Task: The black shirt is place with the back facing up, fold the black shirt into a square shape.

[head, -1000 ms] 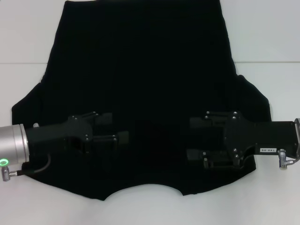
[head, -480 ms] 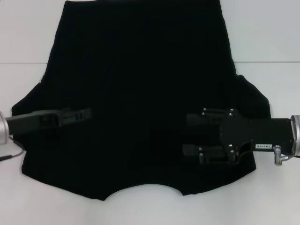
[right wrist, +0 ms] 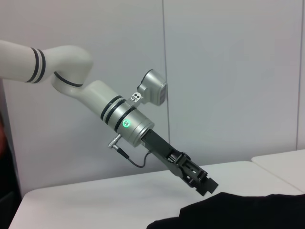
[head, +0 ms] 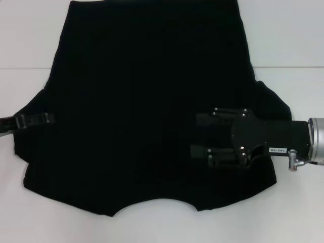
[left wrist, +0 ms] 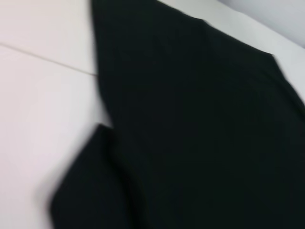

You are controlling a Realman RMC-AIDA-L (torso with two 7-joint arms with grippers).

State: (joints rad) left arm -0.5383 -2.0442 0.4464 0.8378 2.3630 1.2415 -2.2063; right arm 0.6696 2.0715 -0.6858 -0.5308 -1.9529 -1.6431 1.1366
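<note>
The left hand (head: 35, 120) has pulled back to the shirt's (head: 152, 101) sleeve edge, grip unclear; the right hand (head: 200, 135), fingers apart, has edged inward.

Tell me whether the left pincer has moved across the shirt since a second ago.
Yes. The left pincer has drawn back toward the robot's left, from over the middle of the large black fabric shirt to its left sleeve edge.

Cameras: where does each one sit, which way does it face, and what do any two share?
Head view: above, looking down on the shirt spread on the table; right tool over it, left tool at its left edge.
Left wrist view: on the left arm, facing shirt and table; no robot parts.
Right wrist view: on the right arm, facing across to the left tool above the shirt's edge.
Shared: shirt, table.
</note>
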